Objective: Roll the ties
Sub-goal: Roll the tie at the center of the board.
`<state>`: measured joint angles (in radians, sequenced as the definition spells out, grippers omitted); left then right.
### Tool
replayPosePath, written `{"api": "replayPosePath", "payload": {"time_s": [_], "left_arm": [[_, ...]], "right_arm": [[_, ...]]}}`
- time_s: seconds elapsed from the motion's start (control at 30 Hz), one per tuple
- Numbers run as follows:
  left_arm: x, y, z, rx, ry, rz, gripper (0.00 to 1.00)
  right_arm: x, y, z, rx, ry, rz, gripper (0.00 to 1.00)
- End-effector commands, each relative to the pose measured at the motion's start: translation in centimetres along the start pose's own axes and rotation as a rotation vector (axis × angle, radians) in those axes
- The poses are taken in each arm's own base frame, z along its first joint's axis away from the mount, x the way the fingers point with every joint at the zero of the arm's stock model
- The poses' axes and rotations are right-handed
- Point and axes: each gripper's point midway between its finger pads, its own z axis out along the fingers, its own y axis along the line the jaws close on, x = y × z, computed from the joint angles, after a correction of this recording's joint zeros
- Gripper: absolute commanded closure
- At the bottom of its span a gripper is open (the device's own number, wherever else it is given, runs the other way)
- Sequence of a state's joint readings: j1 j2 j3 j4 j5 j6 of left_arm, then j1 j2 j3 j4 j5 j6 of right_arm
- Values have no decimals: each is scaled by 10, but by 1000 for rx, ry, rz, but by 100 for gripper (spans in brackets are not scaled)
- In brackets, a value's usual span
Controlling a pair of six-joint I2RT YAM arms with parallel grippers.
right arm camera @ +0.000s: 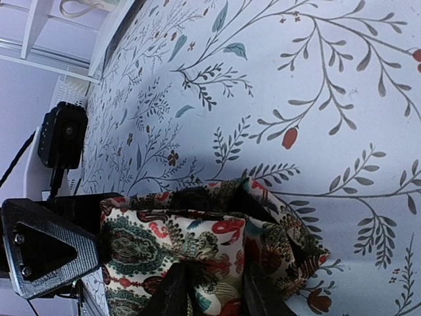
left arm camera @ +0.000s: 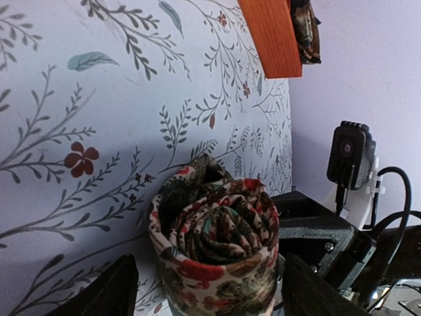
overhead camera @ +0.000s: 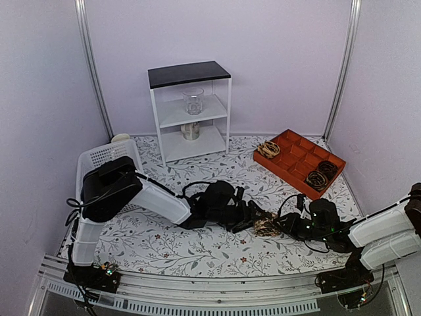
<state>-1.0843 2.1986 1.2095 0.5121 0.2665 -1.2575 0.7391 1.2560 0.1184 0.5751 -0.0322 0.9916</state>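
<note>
The tie (left arm camera: pixel 214 243), a soft fabric strip in red, green and cream paisley print, stands wound into a fat coil on the floral-printed tablecloth (overhead camera: pixel 197 247), mid-table between the two arms. The right gripper (right arm camera: pixel 217 293) has its narrow jaws pinched into the folds at the coil's end, holding it. The left gripper (left arm camera: pixel 207 296) is spread wide, one finger on either side of the coil and apparently just clear of it. The pinch seems to catch only some layers, so a lift could let the core slide out or the outer wrap spring loose. A left finger brushing the wrap on withdrawal could unwind it. The orange compartment tray (overhead camera: pixel 279 174), holding other rolled ties (overhead camera: pixel 320 178), lies well apart, so the carry adds risk.
</note>
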Motion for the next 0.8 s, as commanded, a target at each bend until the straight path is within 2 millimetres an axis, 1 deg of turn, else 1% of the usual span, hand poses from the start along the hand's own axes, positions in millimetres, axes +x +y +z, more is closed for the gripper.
{"api": "replayPosePath", "payload": {"time_s": [0.0, 0.1, 0.2, 0.3, 0.33, 0.47, 0.57, 0.67, 0.77], "left_arm": [[17, -4, 12, 0, 27, -72, 24], [24, -2, 20, -19, 49, -87, 29], [21, -2, 24, -50, 49, -74, 39], [19, 10, 28, -148, 57, -39, 47], [18, 12, 27, -169, 52, -28, 50], [11, 22, 21, -243, 27, 14, 55], [2, 28, 13, -282, 3, 44, 58], [-2, 32, 5, -296, -2, 74, 61], [-6, 38, -6, -315, -3, 95, 62]], "right_arm": [[4, -22, 1, 95, 9, 7, 71], [6, -23, 2, 97, 21, 6, 71], [5, -18, 1, 87, 25, -1, 70], [1, -4, -3, 70, 41, -23, 65], [-5, 6, -6, 51, 35, -30, 64], [-9, 13, -18, 69, 45, -53, 55], [-12, 15, -22, 76, 38, -67, 54], [-11, 14, -19, 90, 51, -84, 55], [-9, 21, -10, 80, 88, -102, 55]]}}
